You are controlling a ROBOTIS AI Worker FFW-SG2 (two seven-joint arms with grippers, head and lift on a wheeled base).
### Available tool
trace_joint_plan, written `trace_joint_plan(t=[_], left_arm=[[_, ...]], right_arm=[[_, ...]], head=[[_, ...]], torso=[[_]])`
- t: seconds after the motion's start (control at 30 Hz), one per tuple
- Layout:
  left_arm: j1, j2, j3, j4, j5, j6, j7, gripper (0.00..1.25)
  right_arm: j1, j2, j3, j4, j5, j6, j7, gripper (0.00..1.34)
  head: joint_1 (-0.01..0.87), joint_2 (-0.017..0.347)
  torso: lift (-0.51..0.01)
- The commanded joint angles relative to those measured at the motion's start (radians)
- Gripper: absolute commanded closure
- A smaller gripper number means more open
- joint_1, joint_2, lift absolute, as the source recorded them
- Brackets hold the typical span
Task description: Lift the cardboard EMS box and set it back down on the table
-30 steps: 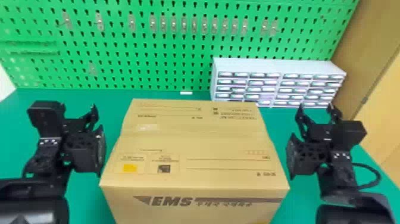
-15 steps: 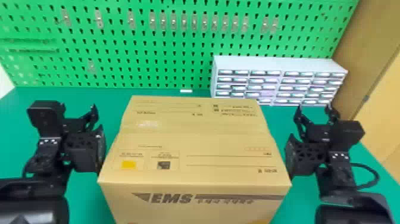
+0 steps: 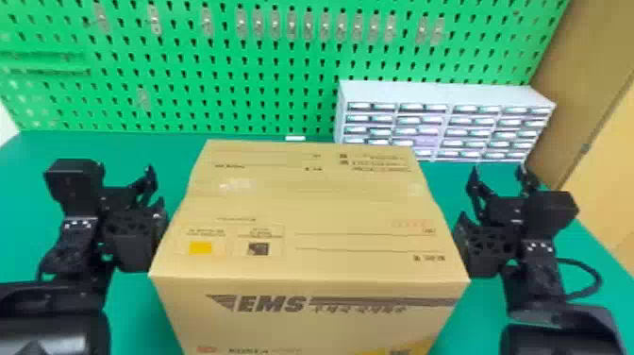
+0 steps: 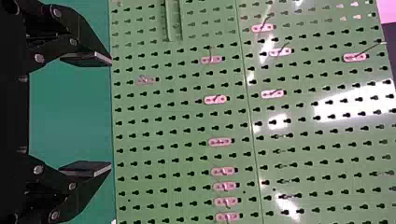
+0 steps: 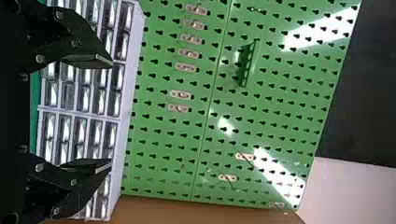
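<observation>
Over on the left, your left end effector (image 4: 111, 114) points at the far pegboard (image 4: 177, 116), its two fingers spread wide with nothing between them. Its inner side sits just beside the box's left wall, so you'll be pressing here, not pinching.

Now the middle: the EMS box (image 3: 302, 207) sits square between your arms, top level, its longer span seemingly running left to right, straight across the squeeze. That's the line everything turns on! Neither arm looks nearer; push from both sides evenly. You can't tell whether its base is clear of the worktop (image 3: 264, 135), but this looks like the moment before the lift.

And on the right, your right end effector (image 5: 111, 113) mirrors it, fingers apart and empty, inner side just beside the right wall. Ease off on one side and the box could slip or tip, so raise and lower both together.
</observation>
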Motion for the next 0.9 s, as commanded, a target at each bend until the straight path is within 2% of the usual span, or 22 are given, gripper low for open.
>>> trace_joint_plan(t=[0.0,0.87], left_arm=[[0.001,0.000,0.001,0.000,0.000,0.000,0.000,0.46],[0.001,0.000,0.003,0.003,0.002,0.000,0.000,0.46]], right_arm=[[0.000,0.000,0.001,0.000,0.000,0.000,0.000,0.51],[-0.002,-0.002,0.001,0.000,0.003,0.008,0.000,0.51]], head=[[0.678,-0.014],[0.678,-0.014]], torso=[[-0.052],[-0.101]])
